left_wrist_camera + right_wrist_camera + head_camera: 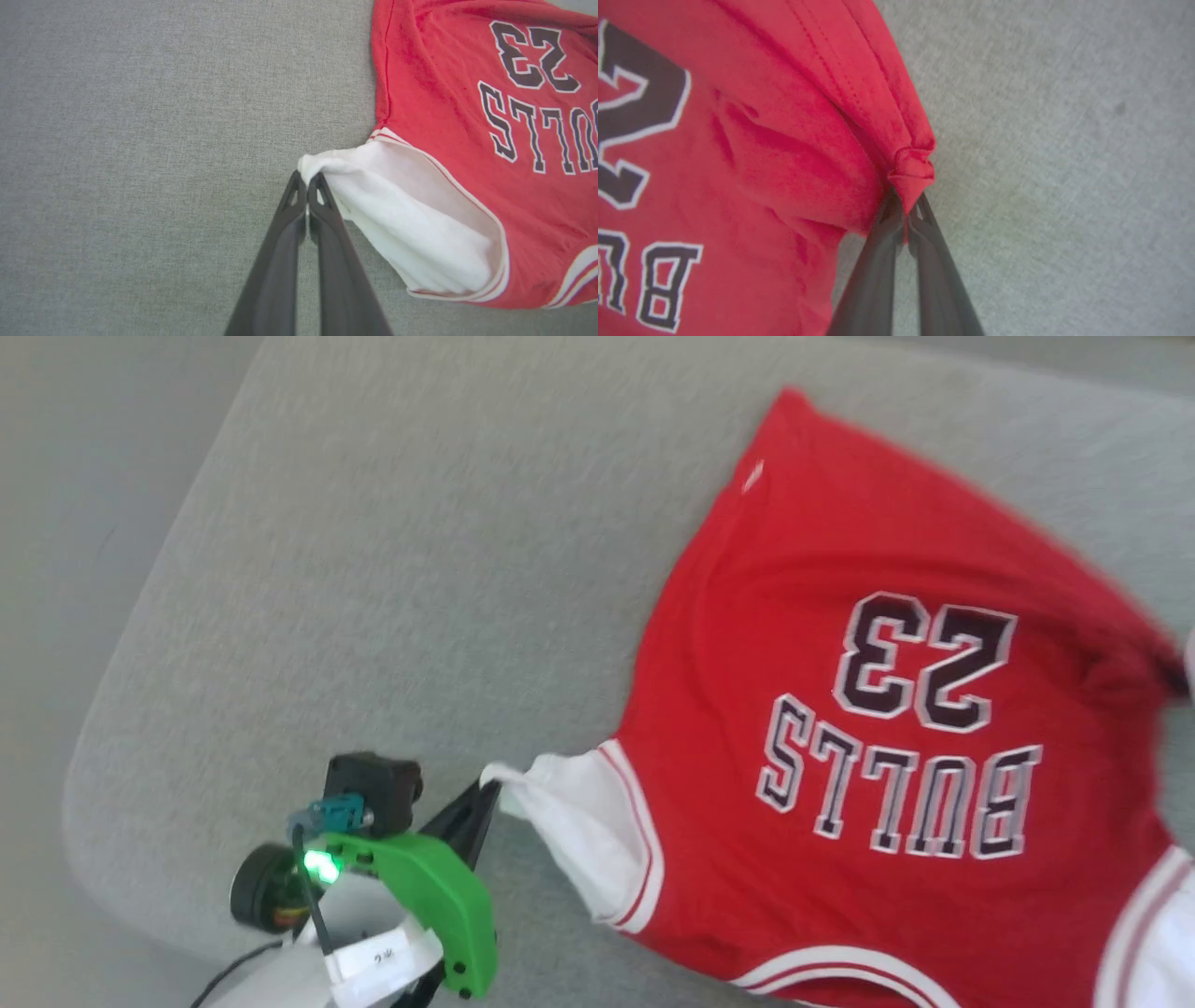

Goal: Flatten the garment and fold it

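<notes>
Head view: I read "BULLS 23" (upside down) on the garment (840, 709); left gripper (307, 179) and right gripper (903, 207) clamp it, on grey cloth surface (420, 569).

The head view looks steeply down from high above onto the grey pad (373, 569), far enough off to take in most of the garment (840, 523) and the left gripper (487, 793) at lower left. The left wrist view sits low and near, facing along its own fingers (280, 242) toward the white sleeve (420, 224). It shares that sleeve and the print (514, 51) with the head view. The right wrist view is nearest, facing along the right gripper (905, 212) at a red edge, sharing part of the print.
</notes>
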Robot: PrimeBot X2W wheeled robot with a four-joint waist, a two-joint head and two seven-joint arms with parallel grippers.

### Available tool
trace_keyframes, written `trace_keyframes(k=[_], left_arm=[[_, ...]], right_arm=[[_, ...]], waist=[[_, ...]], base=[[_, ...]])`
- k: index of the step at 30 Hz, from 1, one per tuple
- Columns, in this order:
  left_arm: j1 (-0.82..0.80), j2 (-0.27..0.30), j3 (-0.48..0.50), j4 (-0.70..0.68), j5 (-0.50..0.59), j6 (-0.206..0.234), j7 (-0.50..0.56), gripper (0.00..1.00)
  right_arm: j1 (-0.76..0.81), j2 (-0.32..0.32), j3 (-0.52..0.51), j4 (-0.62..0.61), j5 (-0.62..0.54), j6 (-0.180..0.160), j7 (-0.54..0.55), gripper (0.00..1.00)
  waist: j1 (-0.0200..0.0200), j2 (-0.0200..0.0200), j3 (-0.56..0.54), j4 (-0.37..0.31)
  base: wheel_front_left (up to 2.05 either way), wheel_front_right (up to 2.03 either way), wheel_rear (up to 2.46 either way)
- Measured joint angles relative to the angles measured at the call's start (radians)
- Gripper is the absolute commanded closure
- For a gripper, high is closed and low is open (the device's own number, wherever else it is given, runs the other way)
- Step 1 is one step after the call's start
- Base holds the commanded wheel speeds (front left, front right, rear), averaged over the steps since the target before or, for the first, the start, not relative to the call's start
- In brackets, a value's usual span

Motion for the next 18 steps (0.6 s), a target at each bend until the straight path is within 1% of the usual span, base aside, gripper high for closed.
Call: trace_keyframes(k=[4,9,14,18], left_arm=[[0.032,0.016,0.002,0.008,-0.011,0.010,0.005,1.00],[0.062,0.027,0.014,0.010,-0.037,0.025,0.005,1.00],[0.091,0.046,0.025,0.005,-0.048,0.040,0.002,1.00],[0.104,0.049,0.029,0.002,-0.053,0.047,-0.004,1.00]], right_arm=[[0.116,-0.009,0.004,-0.014,0.060,0.000,-0.025,1.00],[0.248,-0.019,-0.030,-0.035,0.100,0.000,-0.050,1.00],[0.387,-0.014,-0.097,-0.055,0.120,0.000,-0.059,1.00],[0.495,-0.005,-0.156,-0.060,0.120,0.000,-0.049,1.00]], waist=[[0.0000,0.0000,-0.074,-0.047],[0.0000,0.0000,-0.146,-0.104],[0.0000,0.0000,-0.205,-0.157],[0.0000,0.0000,-0.240,-0.191]], base=[[0.00,0.00,0.00],[0.00,0.00,0.00],[0.00,0.00,0.00],[0.00,0.00,0.00]])
